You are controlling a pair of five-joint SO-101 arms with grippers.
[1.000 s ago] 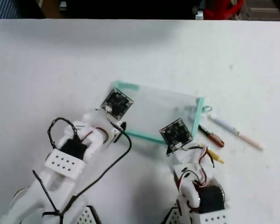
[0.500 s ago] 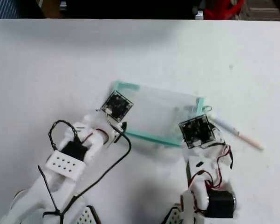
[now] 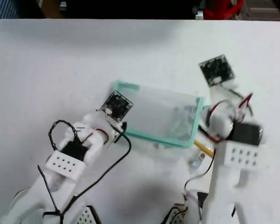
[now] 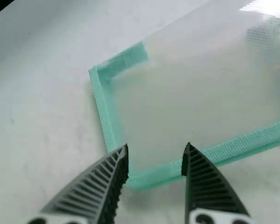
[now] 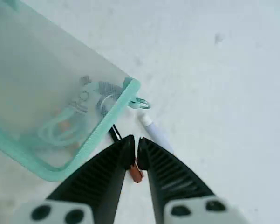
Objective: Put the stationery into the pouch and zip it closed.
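Left gripper [image 4: 156, 148] is spread wide, straddling a corner of the pouch [image 4: 191, 102] but not clamped on it. The pouch lies flat on the table [image 3: 60, 60]. At its zip end, the right gripper [image 5: 135, 140] is pinched nearly together and looks empty, above a brown-tipped pen [image 5: 136, 174] and a white pen [image 5: 153, 131] lying outside. The risk: closed tips would only shove the pens, and the unpinned pouch could slide away.

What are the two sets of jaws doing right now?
Left gripper: open, jaws astride the pouch's corner.
Right gripper: shut, just above a pen, apparently holding nothing.
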